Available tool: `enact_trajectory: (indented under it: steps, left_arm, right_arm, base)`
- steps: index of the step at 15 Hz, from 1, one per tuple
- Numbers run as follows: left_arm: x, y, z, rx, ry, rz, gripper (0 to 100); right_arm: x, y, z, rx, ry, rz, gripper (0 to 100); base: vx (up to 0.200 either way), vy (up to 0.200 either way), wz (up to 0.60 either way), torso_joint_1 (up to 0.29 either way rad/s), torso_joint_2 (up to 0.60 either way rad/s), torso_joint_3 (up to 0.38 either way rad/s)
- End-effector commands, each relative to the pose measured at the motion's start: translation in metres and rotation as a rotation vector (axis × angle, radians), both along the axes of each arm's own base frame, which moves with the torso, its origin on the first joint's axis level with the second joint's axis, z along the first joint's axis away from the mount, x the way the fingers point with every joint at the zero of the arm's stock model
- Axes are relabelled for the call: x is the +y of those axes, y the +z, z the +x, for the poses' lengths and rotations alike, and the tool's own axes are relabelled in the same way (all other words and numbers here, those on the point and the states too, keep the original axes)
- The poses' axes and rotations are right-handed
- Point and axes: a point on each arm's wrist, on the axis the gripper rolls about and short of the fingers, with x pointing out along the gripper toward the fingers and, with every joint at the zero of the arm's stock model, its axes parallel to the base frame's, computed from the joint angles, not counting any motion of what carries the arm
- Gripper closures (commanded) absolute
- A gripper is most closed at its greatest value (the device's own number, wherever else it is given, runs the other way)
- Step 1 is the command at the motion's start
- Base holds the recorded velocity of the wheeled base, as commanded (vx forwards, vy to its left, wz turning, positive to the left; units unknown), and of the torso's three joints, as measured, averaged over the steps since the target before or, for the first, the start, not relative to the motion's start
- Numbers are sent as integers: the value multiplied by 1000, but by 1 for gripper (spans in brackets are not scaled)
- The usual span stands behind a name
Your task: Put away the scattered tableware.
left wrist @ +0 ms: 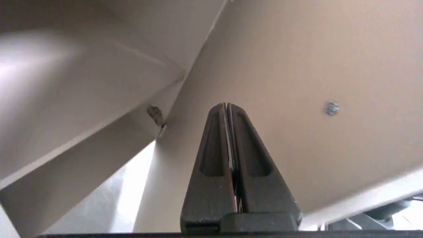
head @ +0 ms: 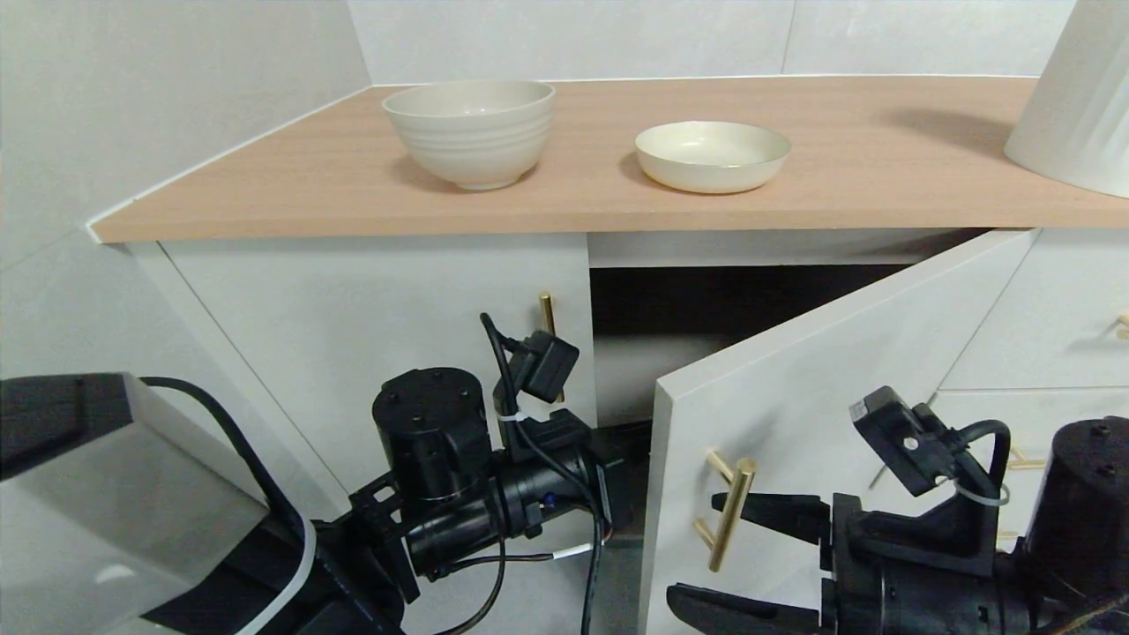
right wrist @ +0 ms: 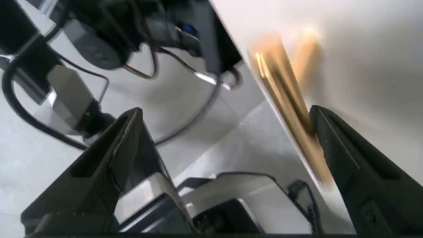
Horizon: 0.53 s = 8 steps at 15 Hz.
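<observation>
A deep cream bowl [head: 467, 132] and a shallow cream dish [head: 713, 155] stand on the wooden countertop [head: 838, 194]. Below it, the cabinet's right door [head: 820, 397] hangs partly open. My right gripper [head: 697, 551] is open in front of that door, its jaws on either side of the lower part of the gold handle [head: 730, 511]. In the right wrist view the handle [right wrist: 284, 92] lies between the fingers [right wrist: 350, 165], closer to one. My left gripper [head: 617, 481] is low in the gap behind the door's edge; the left wrist view shows it [left wrist: 228, 112] shut and empty by the door's inner face [left wrist: 317, 73].
A large white object [head: 1076, 97] stands at the counter's right end. The closed left door has its own gold handle [head: 547, 317]. More drawer fronts with gold pulls [head: 1122, 326] lie to the right. A wall borders the counter on the left.
</observation>
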Motion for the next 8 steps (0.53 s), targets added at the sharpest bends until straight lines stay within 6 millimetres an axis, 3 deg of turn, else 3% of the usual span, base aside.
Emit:
enact_trajectory:
  steps: [1,6,8]
  left_arm:
    - [-1,4,-3,-8,-9,-8,100]
    - [-4,3,-9,-3,-28,-3,100]
    - [-6,1,-11,9,-37,7,100]
  right_arm:
    - [-16,3,-10,-21,-33,17,0]
    - [-45,-5,-33,-14,-53,17,0]
    - [-48,-3,-35,-10,-54,32,0]
  base:
    - [0,0,0,0,0,0]
    - [0,0,0,0,0,0]
    - [0,0,0,0,0,0]
